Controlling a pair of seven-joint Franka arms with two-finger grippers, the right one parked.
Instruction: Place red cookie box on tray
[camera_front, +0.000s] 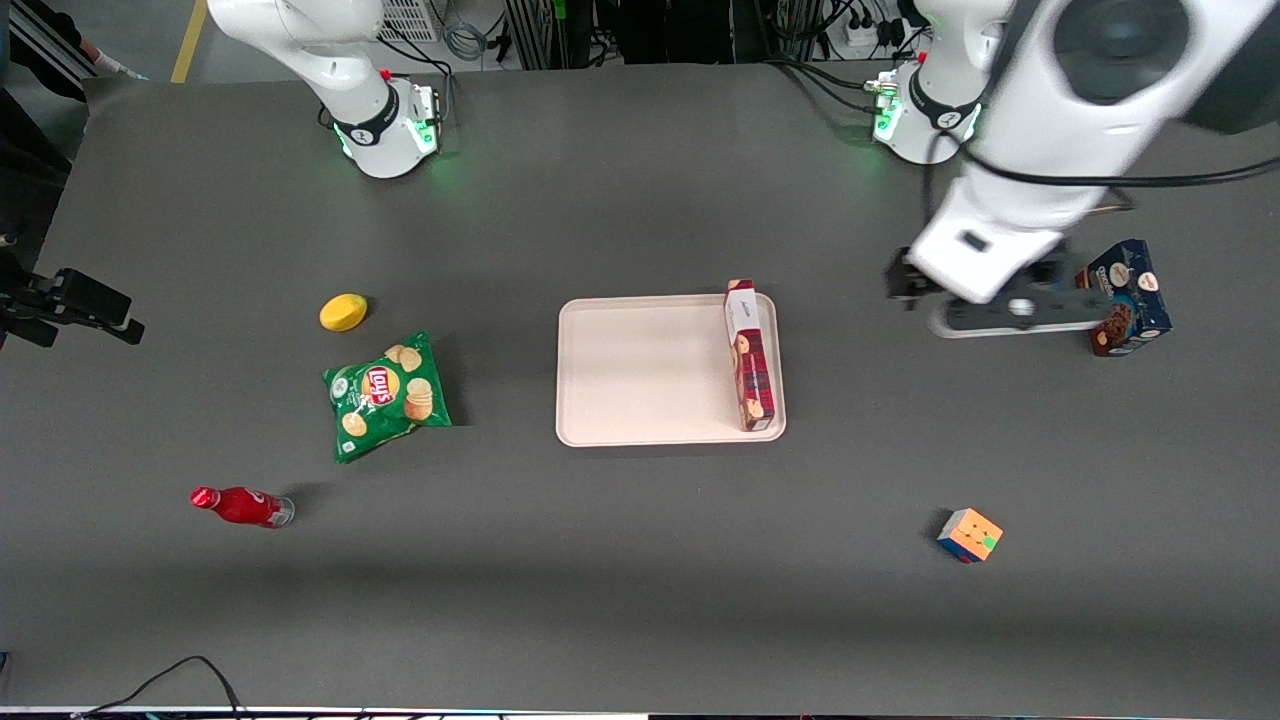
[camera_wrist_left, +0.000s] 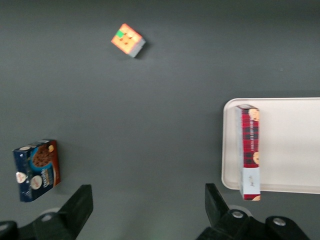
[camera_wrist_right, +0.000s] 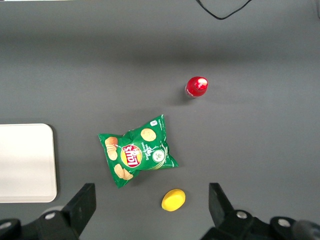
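Fingers spread above table; red cookie box on tray

Place: robotics lab
Table: wide dark-grey work surface carrying two white robot arm bases with green lights
Edge: cables and power strips near the bases
Pincer: fingers wide apart, hanging above the table

Gripper raised over bare table between tray and blue cookie box, fingers spread wide, nothing between them. Red cookie box stands on edge along the tray rim nearest the gripper; rest of tray floor is bare. Open table lies between tray and cube. Blue box stands just beside the gripper.
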